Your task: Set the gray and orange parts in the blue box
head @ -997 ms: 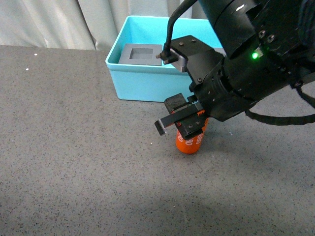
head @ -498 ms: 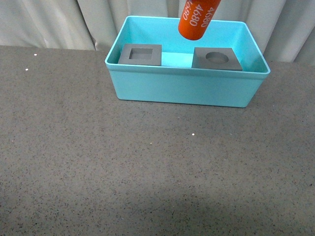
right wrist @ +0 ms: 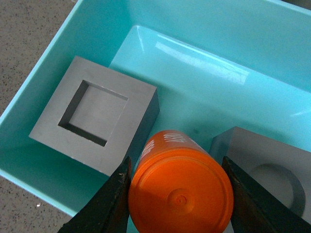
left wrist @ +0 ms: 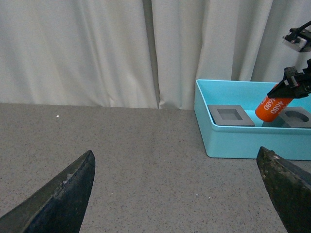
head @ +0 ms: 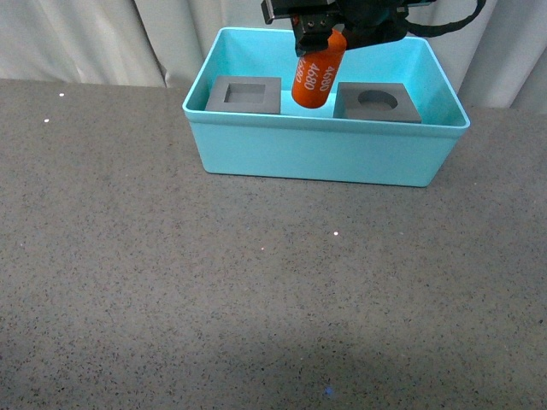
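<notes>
Front view: dark speckled tabletop [head: 171,290] fills the lower two thirds of the frame. Beyond it, in the upper middle, sits the blue box [head: 325,154]. Inside it, at the left end, lies the gray cube with the square recess [head: 245,95]; at the right end lies the gray cube with the round recess [head: 377,102]. Between them the orange cylinder [head: 318,73] hangs tilted, its white "4680" print showing, its lower end below the level of the box rim and over the bare floor between the cubes. It hangs clear of the floor. The right gripper [head: 318,24] clamps its upper end; most of that arm is cut off by the top edge. White curtain [head: 85,38] hangs behind.

In the right wrist view the cylinder's flat end [right wrist: 181,191] fills the lower middle, with a dark finger [right wrist: 114,204] pressed to each side; the cube with the round recess is partly cut off.

In the left wrist view the left gripper [left wrist: 177,194] hangs over the table with its two fingers spread wide and nothing between them, only their tips showing at the lower corners, well apart from the box at right.
</notes>
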Motion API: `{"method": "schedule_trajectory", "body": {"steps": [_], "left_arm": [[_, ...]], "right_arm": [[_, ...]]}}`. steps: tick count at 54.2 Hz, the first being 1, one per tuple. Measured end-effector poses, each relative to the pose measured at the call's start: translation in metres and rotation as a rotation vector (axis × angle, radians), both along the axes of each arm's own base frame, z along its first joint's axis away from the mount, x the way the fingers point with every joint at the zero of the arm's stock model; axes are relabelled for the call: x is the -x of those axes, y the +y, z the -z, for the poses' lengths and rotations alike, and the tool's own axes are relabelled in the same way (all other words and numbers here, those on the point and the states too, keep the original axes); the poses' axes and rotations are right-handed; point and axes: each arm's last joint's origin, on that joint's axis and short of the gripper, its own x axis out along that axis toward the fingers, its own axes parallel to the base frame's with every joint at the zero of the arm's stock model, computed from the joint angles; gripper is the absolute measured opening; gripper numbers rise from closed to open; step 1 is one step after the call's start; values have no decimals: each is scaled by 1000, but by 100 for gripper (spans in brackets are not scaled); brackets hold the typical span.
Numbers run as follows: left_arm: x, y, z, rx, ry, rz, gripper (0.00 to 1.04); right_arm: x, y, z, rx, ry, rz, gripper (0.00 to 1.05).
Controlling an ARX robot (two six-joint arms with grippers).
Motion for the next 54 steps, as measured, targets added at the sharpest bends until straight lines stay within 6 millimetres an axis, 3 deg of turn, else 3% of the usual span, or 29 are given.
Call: {"method": "schedule_trajectory", "body": {"steps": [27,51,54], "left_arm": [[0,0,0,0,0,0,98],[0,0,0,0,0,0,98],[0,0,0,0,0,0,98]], "right_arm": [[-26,10,40,50,104,5,45],[-28,11,56,85,136,20,45],[-28,11,56,90,132,26,55]]}}
